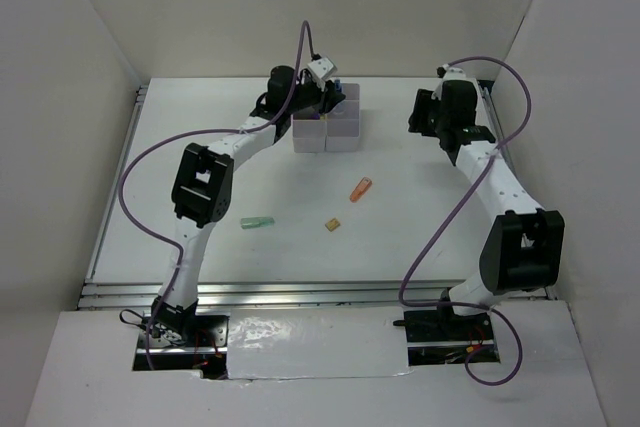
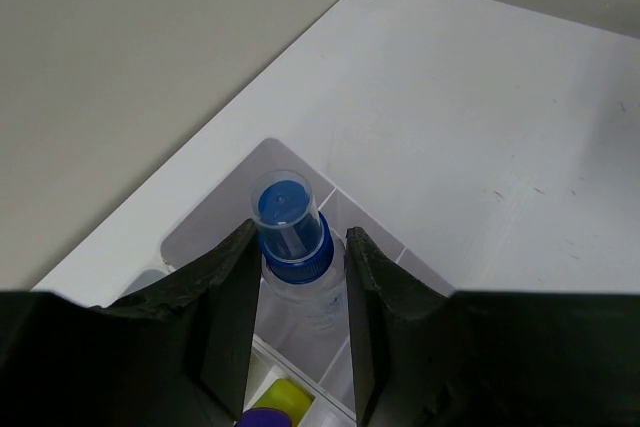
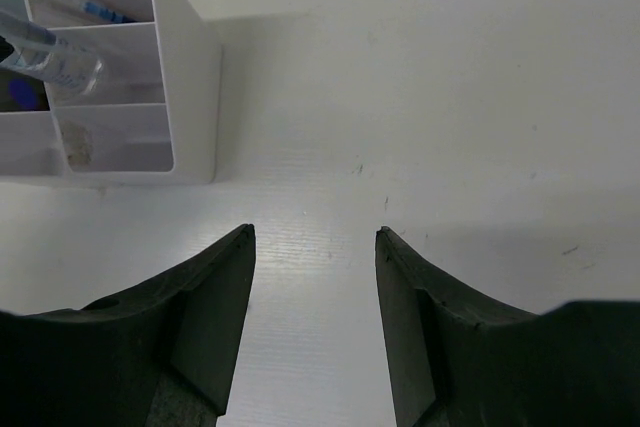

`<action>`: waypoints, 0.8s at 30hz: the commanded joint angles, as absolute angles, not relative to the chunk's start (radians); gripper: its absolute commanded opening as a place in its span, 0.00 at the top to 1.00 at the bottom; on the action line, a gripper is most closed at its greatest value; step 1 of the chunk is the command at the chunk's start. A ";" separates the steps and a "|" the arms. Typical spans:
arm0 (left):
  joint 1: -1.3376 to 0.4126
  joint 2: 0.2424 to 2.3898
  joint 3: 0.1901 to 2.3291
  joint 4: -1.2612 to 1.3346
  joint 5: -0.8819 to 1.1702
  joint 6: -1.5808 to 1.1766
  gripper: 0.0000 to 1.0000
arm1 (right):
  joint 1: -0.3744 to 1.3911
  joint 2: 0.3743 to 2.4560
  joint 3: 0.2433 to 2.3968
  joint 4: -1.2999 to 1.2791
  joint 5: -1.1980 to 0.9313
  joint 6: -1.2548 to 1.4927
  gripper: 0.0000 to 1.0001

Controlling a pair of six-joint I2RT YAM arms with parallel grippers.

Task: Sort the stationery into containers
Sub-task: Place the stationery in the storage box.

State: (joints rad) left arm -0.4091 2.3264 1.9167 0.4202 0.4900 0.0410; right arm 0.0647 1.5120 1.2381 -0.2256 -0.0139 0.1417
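Beneath the left gripper, which clasped the blue-capped white tube, sat the partly filled bins, while the right gripper hung half-open and empty beside them; orange marker, green marker and tan block lay unsorted well in front of both.

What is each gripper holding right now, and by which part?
The left gripper grips the blue-capped tube by its upper end, at the cap's base, above the bins. The right gripper holds nothing.

White table. At centre frame lie an orange marker, a pale green marker and a tan block. Upper centre: white bins. Clear tube, blue cap. Purple cables trail along black-and-white arms.
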 commanded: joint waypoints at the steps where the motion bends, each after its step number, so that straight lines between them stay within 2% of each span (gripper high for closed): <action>1: -0.411 2.344 1.967 0.515 0.489 0.077 0.87 | 0.080 1.517 1.290 -0.183 -0.021 0.123 0.42; 5: -0.411 2.345 1.960 0.514 0.492 0.072 0.69 | 0.089 1.522 1.293 -0.186 -0.044 0.098 0.39; 10: -0.417 2.333 1.948 0.509 0.474 0.071 0.60 | 0.106 1.525 1.296 -0.201 -0.107 0.046 0.35; 13: -0.419 2.324 1.947 0.503 0.474 0.068 0.50 | 0.112 1.523 1.296 -0.213 -0.150 0.022 0.33; 15: -0.419 2.315 1.945 0.503 0.476 0.061 0.40 | 0.114 1.522 1.293 -0.216 -0.163 0.017 0.32; 20: -0.413 2.237 1.911 0.515 0.474 0.028 0.33 | 0.126 1.525 1.296 -0.224 -0.193 0.011 0.32; 24: -0.361 2.082 1.785 0.508 0.498 -0.061 0.36 | 0.127 1.529 1.308 -0.262 -0.251 -0.081 0.35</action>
State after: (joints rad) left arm -0.4034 2.2604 1.8290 0.4255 0.4683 0.0120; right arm 0.1158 1.5219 1.2518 -0.2440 -0.1898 -0.0082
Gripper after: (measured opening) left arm 0.653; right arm 0.657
